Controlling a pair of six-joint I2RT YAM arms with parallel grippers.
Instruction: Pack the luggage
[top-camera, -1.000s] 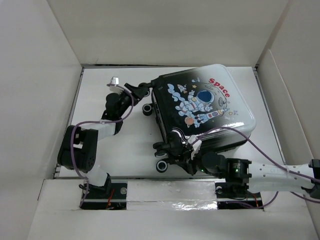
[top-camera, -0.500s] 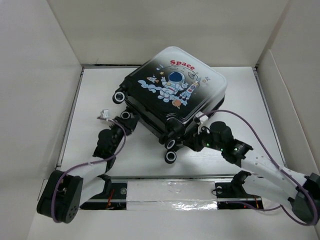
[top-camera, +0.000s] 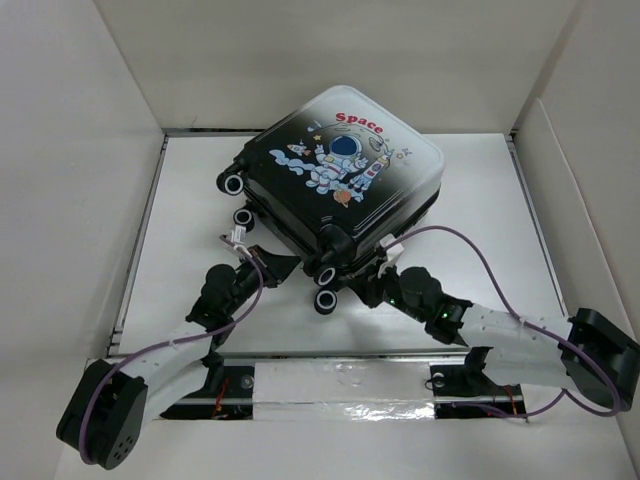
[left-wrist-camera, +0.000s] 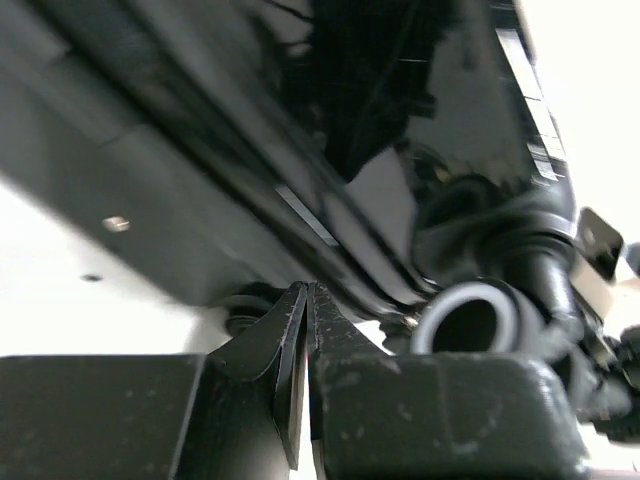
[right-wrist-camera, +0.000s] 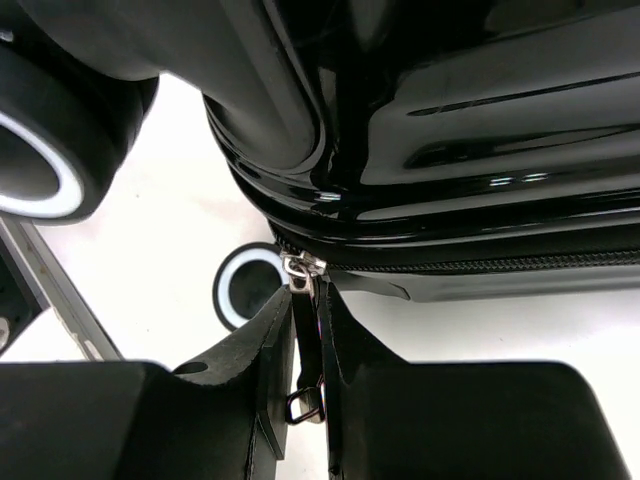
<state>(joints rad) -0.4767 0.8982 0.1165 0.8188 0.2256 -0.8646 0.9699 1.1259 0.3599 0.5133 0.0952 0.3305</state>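
Note:
The luggage (top-camera: 345, 185), black fading to white with an astronaut and red "Space" print, lies closed and angled on the white floor, wheels toward me. My left gripper (top-camera: 280, 264) sits at its near left corner beside a wheel (top-camera: 327, 301). In the left wrist view the gripper (left-wrist-camera: 305, 291) is shut with nothing seen between its fingers, tips against the black shell (left-wrist-camera: 400, 100) by the seam. My right gripper (top-camera: 373, 281) is at the near edge. In the right wrist view it (right-wrist-camera: 305, 297) is shut on the zipper pull (right-wrist-camera: 306, 345), hanging from the slider (right-wrist-camera: 300, 268).
White cardboard walls (top-camera: 90, 150) box in the floor on three sides. A taped ledge (top-camera: 340, 380) runs along the near edge between the arm bases. Wheels (right-wrist-camera: 35, 165) stand close to the right fingers.
The luggage has turned and shifted back and left. My left arm swung from the back left to the near corner and its gripper closed. The right arm followed, keeping the zipper pull.

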